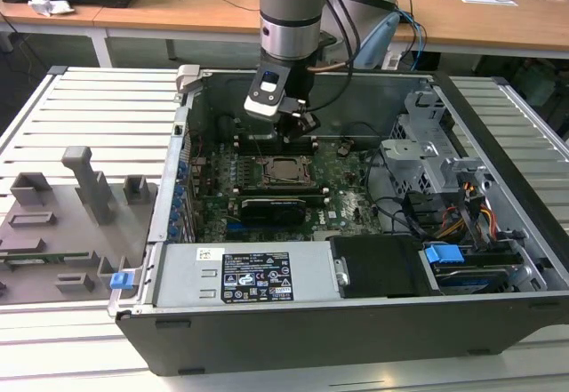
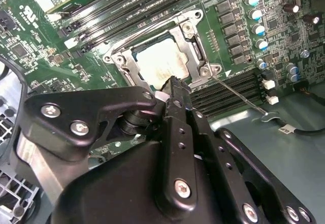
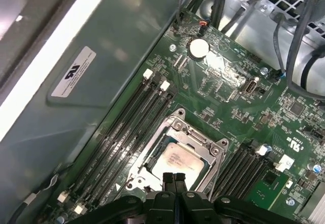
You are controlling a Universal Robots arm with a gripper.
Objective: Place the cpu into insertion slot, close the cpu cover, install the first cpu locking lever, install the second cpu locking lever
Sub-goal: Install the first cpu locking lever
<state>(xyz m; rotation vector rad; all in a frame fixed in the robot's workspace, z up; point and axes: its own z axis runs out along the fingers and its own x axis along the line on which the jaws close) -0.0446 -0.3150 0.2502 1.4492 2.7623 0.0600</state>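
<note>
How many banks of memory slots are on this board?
2: one bank between the cpu cover and the case wall, the other bank on the cover's opposite side. More may be hidden.

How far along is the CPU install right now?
Done: the cpu sits in the insertion slot, and the cpu cover lies flat over it. In hand: the shut gripper is at the cover's edge. Left: one locking lever sticks out unlatched; the other's state I cannot tell.

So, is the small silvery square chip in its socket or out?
In: the silvery cpu lies flat inside the square insertion slot, framed by the metal cpu cover.
</note>
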